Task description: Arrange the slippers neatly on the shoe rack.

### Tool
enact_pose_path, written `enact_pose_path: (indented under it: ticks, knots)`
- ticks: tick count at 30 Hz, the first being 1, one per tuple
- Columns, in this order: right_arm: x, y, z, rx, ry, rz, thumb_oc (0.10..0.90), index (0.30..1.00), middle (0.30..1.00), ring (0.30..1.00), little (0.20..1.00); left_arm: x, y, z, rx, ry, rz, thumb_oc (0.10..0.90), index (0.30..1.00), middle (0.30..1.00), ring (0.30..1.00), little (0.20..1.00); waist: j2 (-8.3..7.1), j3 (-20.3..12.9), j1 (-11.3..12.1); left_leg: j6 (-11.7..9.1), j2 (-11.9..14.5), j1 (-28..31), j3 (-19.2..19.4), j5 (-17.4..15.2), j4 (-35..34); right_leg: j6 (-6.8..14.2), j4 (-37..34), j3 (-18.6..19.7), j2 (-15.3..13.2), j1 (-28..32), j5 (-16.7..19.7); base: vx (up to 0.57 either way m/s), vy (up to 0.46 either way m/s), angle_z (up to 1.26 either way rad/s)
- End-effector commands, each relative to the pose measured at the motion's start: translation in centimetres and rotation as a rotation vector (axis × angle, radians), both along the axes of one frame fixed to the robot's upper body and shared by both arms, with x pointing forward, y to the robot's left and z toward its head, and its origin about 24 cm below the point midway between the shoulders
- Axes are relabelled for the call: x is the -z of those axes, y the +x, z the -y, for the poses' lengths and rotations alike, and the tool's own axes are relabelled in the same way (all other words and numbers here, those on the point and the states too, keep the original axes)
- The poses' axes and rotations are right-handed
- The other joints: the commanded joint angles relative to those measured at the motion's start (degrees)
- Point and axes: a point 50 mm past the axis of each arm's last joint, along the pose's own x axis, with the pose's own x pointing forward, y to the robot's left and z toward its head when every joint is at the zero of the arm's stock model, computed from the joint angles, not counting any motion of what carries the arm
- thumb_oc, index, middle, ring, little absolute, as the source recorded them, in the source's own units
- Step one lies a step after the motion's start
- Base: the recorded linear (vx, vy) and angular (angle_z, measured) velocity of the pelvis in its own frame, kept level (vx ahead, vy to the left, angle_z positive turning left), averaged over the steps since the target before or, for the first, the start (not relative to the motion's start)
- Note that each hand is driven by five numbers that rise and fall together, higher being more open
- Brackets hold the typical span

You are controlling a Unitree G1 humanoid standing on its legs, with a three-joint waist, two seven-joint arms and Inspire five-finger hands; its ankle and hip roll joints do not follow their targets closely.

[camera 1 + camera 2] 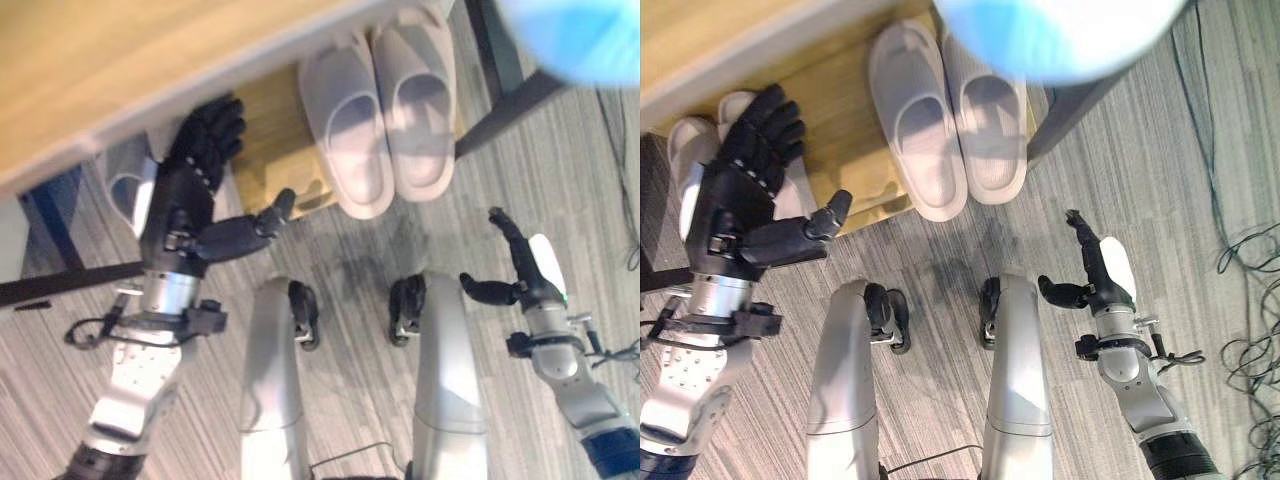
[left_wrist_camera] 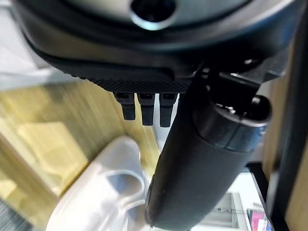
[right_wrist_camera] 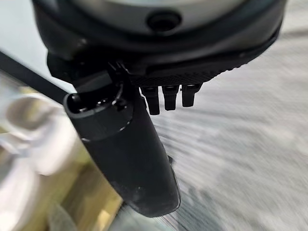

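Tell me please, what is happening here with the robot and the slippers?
The robot is arranging slippers on a low wooden shoe rack. One pale pair already lies side by side on the shelf. Its left hand, fingers open, reaches over another slipper at the rack's left. Its right hand hangs open above the carpet, holding nothing.

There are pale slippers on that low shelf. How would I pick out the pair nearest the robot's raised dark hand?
Find the wooden shoe rack under the tabletop. On its lower shelf lies a neat pair of pale slippers; look away from them, toward the robot's left. There the lone slipper lies beneath the open left hand, partly hidden by it, apart from the first.
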Motion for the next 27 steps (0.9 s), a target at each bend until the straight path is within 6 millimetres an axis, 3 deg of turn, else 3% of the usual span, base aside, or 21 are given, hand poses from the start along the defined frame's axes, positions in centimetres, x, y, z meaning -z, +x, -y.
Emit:
enact_pose_path:
  ticks: [1, 6, 7, 8, 11, 12, 14, 15, 17, 19, 24, 27]
  knots:
    - [0.5, -0.6, -1.4, -0.091, -0.073, 0.016, 0.8, 0.9, 0.9, 0.9, 0.9, 2.8, -0.3, 0.4, 0.008, 0.087, -0.041, 0.8, 0.9, 0.9, 0.9, 0.9, -1.27, -8.1, -1.1, 2.8, -2.2, 0.9, -2.1, 7.9, -14.7, 2.3, -13.2, -0.1, -2.6, 6.6, 4.1, -0.16, -0.064, 0.21]
    - [3.3, -0.5, -2.3, -0.119, -0.032, -0.092, 0.8, 0.9, 0.9, 0.9, 0.9, 7.4, 0.6, 0.2, -0.049, 0.229, -0.2, 0.8, 0.9, 0.9, 0.9, 0.9, -2.12, -9.6, -1.3, 1.9, -2.6, 12.0, -3.6, 14.7, -30.5, 3.3, -29.2, -2.6, -2.1, 17.3, 8.8, -0.09, -0.054, 0.12]
    - [4.6, -0.7, -2.7, -0.136, -0.021, -0.151, 0.8, 0.9, 0.9, 0.9, 0.9, 9.6, 0.7, -0.1, -0.074, 0.276, -0.283, 0.8, 0.9, 0.9, 0.9, 0.9, -2.36, -10.5, -1.3, 1.6, -2.0, 18.8, -4.5, 17.9, -39.3, 4.0, -36.5, -4.3, -2.0, 23.1, 11.4, -0.14, -0.066, 0.09]
    - [5.1, -0.9, -2.8, -0.14, -0.009, -0.173, 0.8, 0.9, 0.9, 0.9, 0.9, 10.5, 0.6, -0.3, -0.089, 0.3, -0.313, 0.8, 0.9, 0.9, 0.9, 0.9, -2.5, -10.9, -1.1, 1.4, -1.7, 20.9, -4.3, 21.2, -43.5, 3.9, -39.7, -5.3, -1.8, 25.0, 13.9, -0.1, -0.071, 0.06]
    - [7.5, -1.8, -3.2, -0.156, 0.014, -0.281, 0.8, 0.9, 0.9, 0.9, 0.9, 13.9, 0.0, -1.2, -0.139, 0.347, -0.451, 0.8, 0.9, 0.9, 0.9, 0.9, -3.02, -13.1, -0.8, 0.2, -1.4, 32.0, -4.1, 25.4, -56.2, 4.8, -51.0, -7.3, -0.6, 35.2, 17.0, 0.03, -0.051, 0.09]
    - [7.5, -1.8, -3.2, -0.156, 0.014, -0.282, 0.8, 0.9, 0.9, 0.9, 0.9, 13.9, 0.0, -1.1, -0.139, 0.347, -0.451, 0.8, 0.9, 0.9, 0.9, 0.9, -3.01, -12.8, -0.8, 0.1, -1.4, 32.6, -4.1, 25.6, -56.7, 4.8, -51.5, -7.3, -0.6, 35.8, 17.2, 0.12, -0.058, 0.03]
    - [9.8, -3.0, -3.7, -0.168, 0.045, -0.39, 0.8, 0.9, 0.9, 0.9, 0.9, 17.3, -1.1, -1.7, -0.178, 0.401, -0.591, 0.8, 0.9, 0.9, 0.9, 0.9, -3.48, -15.0, -0.6, -1.2, -1.0, 44.6, -3.6, 29.4, -68.6, 6.0, -62.4, -9.3, 0.5, 47.0, 20.1, 0.19, -0.069, 0.05]
    - [9.8, -2.9, -3.7, -0.168, 0.045, -0.388, 0.8, 0.9, 0.9, 0.9, 0.9, 17.2, -1.0, -1.7, -0.178, 0.401, -0.59, 0.8, 0.9, 0.9, 0.9, 0.9, -3.39, -14.9, -0.6, -1.1, -0.9, 44.6, -3.6, 30.0, -69.0, 6.0, -62.8, -9.3, 0.5, 47.0, 20.6, 0.28, -0.058, 0.12]
    - [11.4, -4.0, -4.8, -0.202, 0.105, -0.47, 0.8, 0.9, 0.9, 0.9, 0.9, 20.8, -2.4, -2.1, -0.209, 0.429, -0.748, 0.8, 0.9, 0.9, 0.9, 0.9, -3.86, -17.4, -0.3, -1.8, -0.7, 54.8, -2.7, 32.3, -77.9, 6.8, -71.4, -10.2, 1.9, 56.9, 22.6, 0.27, -0.054, 0.06]
    - [12.0, -4.4, -5.3, -0.216, 0.128, -0.503, 0.8, 0.9, 0.9, 0.9, 0.9, 21.8, -2.9, -2.2, -0.216, 0.414, -0.801, 0.8, 0.9, 0.9, 0.9, 0.9, -3.89, -18.3, -0.1, -1.7, -0.3, 57.2, -2.7, 32.6, -79.9, 7.0, -73.5, -10.4, 2.0, 59.4, 23.0, 0.15, -0.027, -0.02]
    - [14.1, -5.6, -7.5, -0.289, 0.245, -0.625, 0.8, 0.9, 0.9, 0.9, 0.9, 26.5, -5.8, -2.3, -0.248, 0.453, -1.033, 0.8, 0.9, 0.9, 0.9, 0.9, -4.11, -22.2, 0.5, -2.6, 0.1, 67.4, -1.8, 34.7, -87.8, 7.7, -82.1, -10.5, 3.6, 70.1, 25.0, 0.17, -0.018, -0.02]
    - [14.6, -6.1, -10.1, -0.405, 0.315, -0.679, 0.8, 0.9, 0.9, 0.9, 0.9, 29.0, -7.9, -2.2, -0.264, 0.478, -1.173, 0.8, 0.9, 0.9, 0.9, 0.9, -4.04, -25.0, 1.1, -3.2, -0.2, 71.5, -1.4, 34.6, -89.3, 7.8, -86.6, -10.2, 4.5, 75.7, 25.7, 0.16, -0.022, 0.02]
